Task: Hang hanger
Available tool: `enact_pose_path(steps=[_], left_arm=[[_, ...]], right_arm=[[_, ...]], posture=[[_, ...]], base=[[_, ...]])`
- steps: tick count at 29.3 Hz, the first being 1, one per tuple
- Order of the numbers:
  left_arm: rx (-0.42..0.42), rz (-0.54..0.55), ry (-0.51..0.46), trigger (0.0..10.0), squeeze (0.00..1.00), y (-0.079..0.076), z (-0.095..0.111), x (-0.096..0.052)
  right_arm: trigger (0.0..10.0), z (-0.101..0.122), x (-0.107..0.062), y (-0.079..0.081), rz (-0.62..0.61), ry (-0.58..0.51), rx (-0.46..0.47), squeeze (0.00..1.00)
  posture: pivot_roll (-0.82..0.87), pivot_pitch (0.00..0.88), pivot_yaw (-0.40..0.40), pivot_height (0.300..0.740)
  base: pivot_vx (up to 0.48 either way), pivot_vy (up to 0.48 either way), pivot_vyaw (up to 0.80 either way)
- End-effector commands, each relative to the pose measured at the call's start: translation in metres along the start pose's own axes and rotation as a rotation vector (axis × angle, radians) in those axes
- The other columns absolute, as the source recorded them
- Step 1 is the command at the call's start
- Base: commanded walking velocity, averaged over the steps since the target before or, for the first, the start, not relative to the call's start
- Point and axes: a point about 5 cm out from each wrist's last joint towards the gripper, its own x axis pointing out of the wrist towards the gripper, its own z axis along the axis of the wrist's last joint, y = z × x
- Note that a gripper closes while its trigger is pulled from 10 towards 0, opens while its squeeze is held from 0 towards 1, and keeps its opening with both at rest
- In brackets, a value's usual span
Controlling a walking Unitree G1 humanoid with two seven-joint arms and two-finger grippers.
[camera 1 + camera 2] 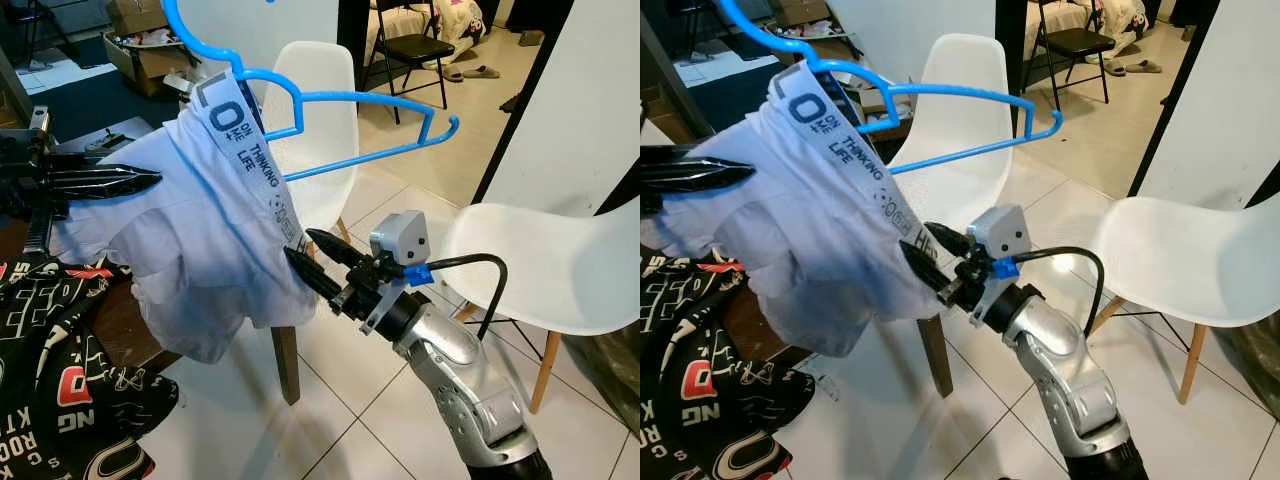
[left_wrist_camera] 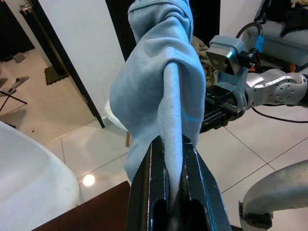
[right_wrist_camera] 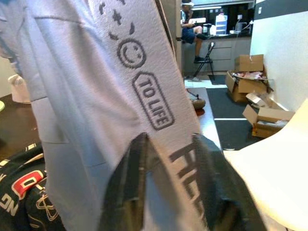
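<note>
Tiled room, white chairs (image 1: 560, 265) behind. Left gripper (image 1: 120, 182) is clamped on a fold of the pale garment (image 1: 200, 250); right gripper (image 1: 318, 262) is open at its printed waistband, probably for the blue hanger (image 1: 340, 100) threaded just above, not yet hung anywhere.

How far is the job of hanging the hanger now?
Done: the pale garment is draped over the blue hanger.
In hand: the left gripper pinches the fabric on one side, and the right gripper has its fingers open at the printed waistband, so only the left holds the garment up in the air above the chairs.
Left: the hanger's hook is cut off at the frame's top edge, and no rail is visible, so hanging seems undone.
</note>
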Motion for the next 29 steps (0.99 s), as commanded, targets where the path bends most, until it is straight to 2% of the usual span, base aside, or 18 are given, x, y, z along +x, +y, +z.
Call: enact_pose_path(steps=[1, 11, 18, 19, 20, 21, 22, 23, 24, 25, 26, 27, 28, 29], left_arm=[[0.019, -0.025, -0.031, 0.0, 0.00, -0.001, 0.005, 0.003], [0.018, -0.025, -0.033, 0.0, 0.00, -0.001, 0.006, 0.003], [0.019, -0.021, -0.042, 0.0, 0.00, -0.001, 0.006, 0.004], [0.017, -0.027, -0.044, 0.0, 0.00, -0.001, 0.007, 0.004], [0.016, -0.029, -0.045, 0.0, 0.00, -0.002, 0.007, 0.003], [0.016, -0.029, -0.045, 0.0, 0.00, -0.002, 0.007, 0.003], [0.016, -0.033, -0.046, 0.0, 0.00, -0.002, 0.008, 0.003], [0.016, -0.035, -0.047, 0.0, 0.00, -0.002, 0.009, 0.002], [0.016, -0.035, -0.047, 0.0, 0.00, -0.002, 0.009, 0.002], [0.011, -0.050, -0.051, 0.0, 0.00, -0.003, 0.011, 0.002], [0.011, -0.050, -0.051, 0.0, 0.00, -0.003, 0.011, 0.002], [0.006, -0.073, -0.050, 0.0, 0.00, -0.005, 0.012, 0.001], [0.006, -0.073, -0.050, 0.0, 0.00, -0.005, 0.012, 0.001], [0.001, -0.096, -0.045, 0.0, 0.00, -0.007, 0.013, 0.001]], right_arm=[[0.0, 0.002, 0.001, -0.001, -0.007, -0.017, -0.009, 0.00], [0.0, 0.002, 0.002, -0.004, -0.042, -0.027, -0.012, 0.00], [0.0, 0.000, 0.001, -0.015, -0.140, -0.039, 0.019, 0.00], [3.7, 0.001, -0.004, -0.025, -0.197, -0.090, 0.134, 0.00], [10.0, 0.002, -0.009, -0.030, -0.198, -0.134, 0.249, 0.00], [10.0, 0.002, -0.009, -0.030, -0.198, -0.134, 0.249, 0.00], [10.0, 0.006, -0.014, -0.034, -0.180, -0.192, 0.343, 0.00], [10.0, 0.009, -0.018, -0.035, -0.161, -0.230, 0.394, 0.00], [10.0, 0.009, -0.018, -0.035, -0.161, -0.230, 0.394, 0.00], [10.0, 0.018, -0.027, -0.038, -0.098, -0.320, 0.471, 0.44], [10.0, 0.018, -0.027, -0.038, -0.098, -0.320, 0.471, 0.44], [10.0, 0.029, -0.036, -0.038, -0.015, -0.394, 0.505, 1.00], [10.0, 0.029, -0.036, -0.038, -0.015, -0.394, 0.505, 1.00], [10.0, 0.038, -0.043, -0.035, 0.071, -0.424, 0.501, 1.00]], posture=[[0.04, 0.110, 0.041, 0.740], [0.05, 0.113, 0.043, 0.740], [0.05, 0.113, 0.043, 0.740], [0.05, 0.115, 0.043, 0.740], [0.05, 0.115, 0.041, 0.740], [0.05, 0.115, 0.041, 0.740], [0.05, 0.115, 0.041, 0.740], [0.05, 0.115, 0.041, 0.740], [0.05, 0.115, 0.041, 0.740], [0.05, 0.115, 0.038, 0.740], [0.05, 0.115, 0.038, 0.740], [0.06, 0.116, 0.037, 0.740], [0.06, 0.116, 0.037, 0.740], [0.05, 0.116, 0.038, 0.740]], base=[[0.000, 0.000, 0.00], [0.000, 0.000, 0.00], [0.000, 0.000, 0.00], [0.000, 0.000, 0.00], [0.000, 0.000, 0.00], [0.000, 0.000, 0.00], [0.000, 0.000, 0.00], [0.000, 0.000, 0.00], [0.000, 0.000, 0.00], [0.000, 0.000, 0.00], [0.000, 0.000, 0.00], [0.000, 0.000, 0.00], [0.000, 0.000, 0.00], [0.000, 0.000, 0.00]])
